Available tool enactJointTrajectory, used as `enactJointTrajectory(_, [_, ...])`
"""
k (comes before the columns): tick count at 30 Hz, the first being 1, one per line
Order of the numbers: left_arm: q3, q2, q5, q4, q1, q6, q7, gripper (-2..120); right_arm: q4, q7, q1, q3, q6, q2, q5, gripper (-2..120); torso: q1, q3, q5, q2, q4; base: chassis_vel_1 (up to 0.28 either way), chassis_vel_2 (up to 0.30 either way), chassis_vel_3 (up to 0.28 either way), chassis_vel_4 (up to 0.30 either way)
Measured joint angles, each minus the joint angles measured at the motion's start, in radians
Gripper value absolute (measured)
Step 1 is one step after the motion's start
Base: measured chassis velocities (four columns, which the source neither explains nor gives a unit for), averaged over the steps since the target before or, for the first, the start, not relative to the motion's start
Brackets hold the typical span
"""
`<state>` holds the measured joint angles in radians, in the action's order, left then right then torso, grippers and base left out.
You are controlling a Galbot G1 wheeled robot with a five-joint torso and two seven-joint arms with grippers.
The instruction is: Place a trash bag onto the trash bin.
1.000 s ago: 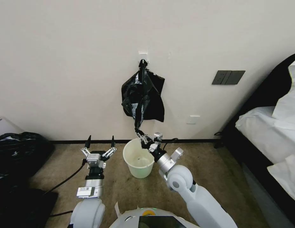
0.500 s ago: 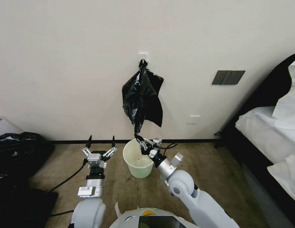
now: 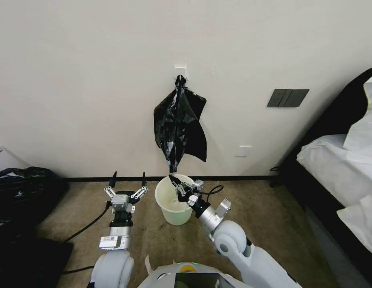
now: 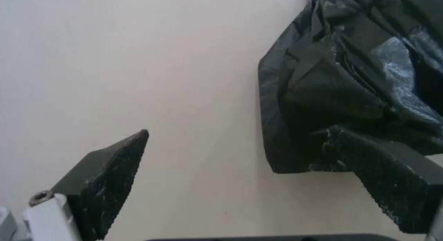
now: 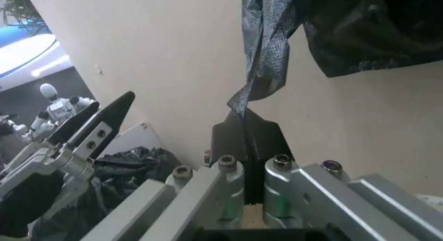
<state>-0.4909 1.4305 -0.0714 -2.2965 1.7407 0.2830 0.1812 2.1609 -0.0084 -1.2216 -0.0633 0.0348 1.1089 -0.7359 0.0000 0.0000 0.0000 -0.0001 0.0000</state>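
**Right claw clamped on hanging trash bag above the bin; left claw spread and idle**

Container: 1 trash bin (image 3: 172, 202), cream-white and round, stands upright on the carpet (image 3: 273, 212) close to the foot of the wall (image 3: 94, 80). Its mouth faces up. A small dark speck shows on its inner wall; otherwise its interior looks bare as far as can be seen past the claw.

Task item: the trash bag (image 3: 178, 122) hangs against the wall from a white hook (image 3: 180, 71), directly above the bin. It is knotted at the top, bunched and crinkled, and tapers downward to a thin stretched tail that ends at the bin's rear rim.

Right gripper (image 3: 174, 183): positioned over the bin's rear rim, pointing up toward the wall. Its 2 fingers are pressed together on the tail of the bag; the right wrist view confirms the film pinched between the closed pads (image 5: 258, 137), with the bag (image 5: 272, 54) rising taut from them.

Left gripper (image 3: 128, 179): held upright to the left of the bin, apart from it, fingers spread wide with nothing between them. The left wrist view shows both fingers (image 4: 110, 178) well separated, with the bag (image 4: 351, 81) beyond them against the wall.

Surroundings: bulky black sacks (image 3: 22, 192) lie on the floor at the left; a bed (image 3: 345, 168) stands at the right.
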Motion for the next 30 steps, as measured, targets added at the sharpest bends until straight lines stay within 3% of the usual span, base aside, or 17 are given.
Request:
enactJointTrajectory(12, [0.032, -0.033, -0.004, -0.016, -0.026, -0.025, 0.001, 100, -0.002, 0.029, 0.048, 0.033, 0.007, 0.052, -0.027, 0, 0.000, 0.000, -0.0001, 0.000, 0.0003, 0.000, 0.000, 0.000, 0.000])
enactJointTrajectory(16, [0.088, -0.163, 0.023, -0.019, -0.118, -0.095, 0.015, 100, -0.020, 0.046, 0.100, 0.071, 0.016, 0.095, -0.031, 0, 0.000, 0.000, -0.0001, 0.000, 0.0000, 0.000, 0.000, 0.000, 0.000])
enactJointTrajectory(17, [0.088, -0.163, 0.023, -0.019, -0.118, -0.095, 0.015, 100, -0.020, 0.046, 0.100, 0.071, 0.016, 0.095, -0.031, 0, 0.000, 0.000, -0.0001, 0.000, 0.0000, 0.000, 0.000, 0.000, 0.000])
enactJointTrajectory(20, [0.119, -0.291, 0.083, -0.022, -0.233, -0.169, 0.019, 100, -0.045, 0.053, 0.118, 0.084, 0.017, 0.113, -0.004, 0, 0.000, 0.000, -0.0003, 0.000, -0.0001, 0.000, 0.000, 0.000, 0.000])
enactJointTrajectory(21, [0.119, -0.291, 0.083, -0.022, -0.233, -0.169, 0.019, 100, -0.045, 0.053, 0.118, 0.084, 0.017, 0.113, -0.004, 0, 0.000, 0.000, -0.0003, 0.000, -0.0001, 0.000, 0.000, 0.000, 0.000])
enactJointTrajectory(24, [0.153, -0.429, 0.158, -0.017, -0.366, -0.221, 0.021, 100, -0.067, 0.053, 0.124, 0.087, 0.015, 0.128, 0.043, 0, 0.000, 0.000, -0.0002, 0.000, -0.0002, 0.000, 0.000, 0.000, 0.000])
enactJointTrajectory(25, [0.153, -0.429, 0.158, -0.017, -0.366, -0.221, 0.021, 100, -0.067, 0.053, 0.124, 0.087, 0.015, 0.128, 0.043, 0, 0.000, 0.000, -0.0002, 0.000, -0.0002, 0.000, 0.000, 0.000, 0.000])
enactJointTrajectory(28, [0.224, -0.577, 0.249, 0.003, -0.518, -0.266, 0.023, 100, -0.094, 0.052, 0.127, 0.085, 0.007, 0.141, 0.091, 0, 0.000, 0.000, -0.0001, 0.000, -0.0001, 0.000, 0.000, 0.000, 0.000])
enactJointTrajectory(30, [0.252, -0.614, 0.271, 0.014, -0.564, -0.275, 0.025, 100, -0.099, 0.051, 0.127, 0.084, 0.005, 0.145, 0.098, 0, 0.000, 0.000, -0.0001, 0.000, -0.0001, 0.000, 0.000, 0.000, 0.000])
